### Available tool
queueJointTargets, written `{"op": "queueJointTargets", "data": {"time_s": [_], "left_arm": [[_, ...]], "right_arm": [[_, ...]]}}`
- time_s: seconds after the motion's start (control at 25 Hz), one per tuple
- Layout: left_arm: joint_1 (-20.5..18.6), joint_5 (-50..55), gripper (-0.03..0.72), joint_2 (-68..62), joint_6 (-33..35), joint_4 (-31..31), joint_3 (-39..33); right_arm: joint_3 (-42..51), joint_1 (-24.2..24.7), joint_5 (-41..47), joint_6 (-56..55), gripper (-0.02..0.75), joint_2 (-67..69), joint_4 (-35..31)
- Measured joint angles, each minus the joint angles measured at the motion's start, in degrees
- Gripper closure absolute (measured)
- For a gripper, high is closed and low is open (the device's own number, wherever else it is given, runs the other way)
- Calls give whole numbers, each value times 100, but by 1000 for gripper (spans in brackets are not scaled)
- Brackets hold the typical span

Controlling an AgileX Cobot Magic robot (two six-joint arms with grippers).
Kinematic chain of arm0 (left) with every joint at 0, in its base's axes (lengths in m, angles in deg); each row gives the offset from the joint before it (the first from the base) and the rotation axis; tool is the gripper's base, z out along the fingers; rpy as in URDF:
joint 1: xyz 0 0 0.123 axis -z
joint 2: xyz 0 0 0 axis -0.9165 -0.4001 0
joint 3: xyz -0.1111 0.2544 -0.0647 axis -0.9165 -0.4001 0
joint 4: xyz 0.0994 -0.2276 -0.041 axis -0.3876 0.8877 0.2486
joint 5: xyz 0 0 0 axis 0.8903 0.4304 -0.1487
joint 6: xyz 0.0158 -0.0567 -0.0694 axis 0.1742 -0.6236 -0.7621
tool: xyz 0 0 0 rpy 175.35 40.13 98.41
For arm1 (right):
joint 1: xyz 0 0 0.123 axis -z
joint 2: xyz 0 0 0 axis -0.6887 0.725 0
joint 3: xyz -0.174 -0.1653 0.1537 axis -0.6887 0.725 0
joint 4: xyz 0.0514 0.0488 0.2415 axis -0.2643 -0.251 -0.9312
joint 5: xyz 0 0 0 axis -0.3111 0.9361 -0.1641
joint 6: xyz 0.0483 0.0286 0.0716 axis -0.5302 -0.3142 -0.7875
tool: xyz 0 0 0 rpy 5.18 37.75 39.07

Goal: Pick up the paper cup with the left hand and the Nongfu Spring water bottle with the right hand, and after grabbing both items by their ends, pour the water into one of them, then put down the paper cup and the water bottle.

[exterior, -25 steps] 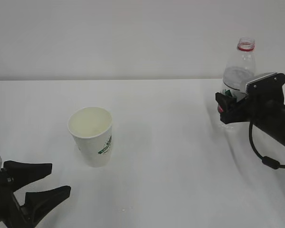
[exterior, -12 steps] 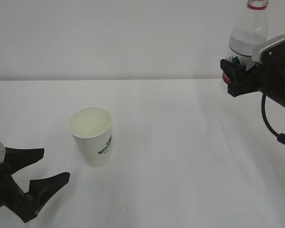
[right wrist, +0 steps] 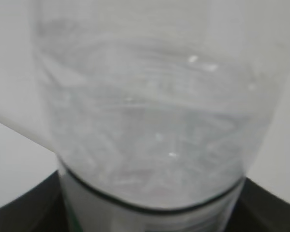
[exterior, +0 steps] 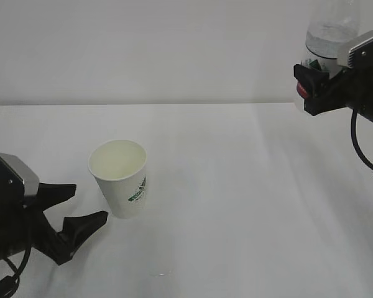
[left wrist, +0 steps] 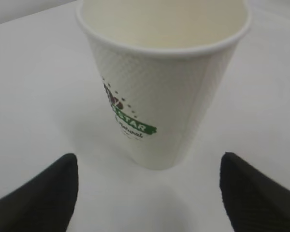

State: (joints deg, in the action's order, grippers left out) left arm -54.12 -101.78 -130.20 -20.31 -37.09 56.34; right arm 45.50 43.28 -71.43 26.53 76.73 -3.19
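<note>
Left black pincer (exterior: 81, 208) spread wide, white dimpled paper cup (exterior: 119, 177) just ahead, risks tipping it; right pincer (exterior: 312, 87) pinching clear ribbed bottle (exterior: 329, 31) aloft, uncapped water may slosh.

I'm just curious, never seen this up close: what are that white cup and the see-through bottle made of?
The paper cup looks like paper: matte white, with a dimpled wall, a rolled rim and a printed green logo. The water bottle looks like thin clear plastic: glossy, ribbed and see-through. Glass seems unlikely, though looks alone can't settle it.
</note>
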Motion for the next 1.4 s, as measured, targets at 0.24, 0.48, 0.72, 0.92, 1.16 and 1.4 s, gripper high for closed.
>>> {"op": "queueJointTargets", "data": {"time_s": [0.24, 0.48, 0.72, 0.92, 1.16, 1.4], "left_arm": [[0, -8, -3, -376, 0, -240, 418], [0, -8, -3, -783, 0, -411, 741], [0, -8, -3, -1126, -23, -475, 1052], [0, -8, -3, -1174, -95, -600, 1274], [176, -8, -3, -1183, -152, -753, 1489], [436, -8, -2, -1405, -173, -697, 1785]], "right_arm": [[0, 0, 74, -56, 233, 0, 0], [0, 0, 84, -68, 233, 0, 0], [0, 0, 93, -69, 233, 0, 0], [0, 0, 105, -69, 233, 0, 0], [0, 0, 141, -69, 233, 0, 0], [0, 0, 206, -69, 233, 0, 0]]}}
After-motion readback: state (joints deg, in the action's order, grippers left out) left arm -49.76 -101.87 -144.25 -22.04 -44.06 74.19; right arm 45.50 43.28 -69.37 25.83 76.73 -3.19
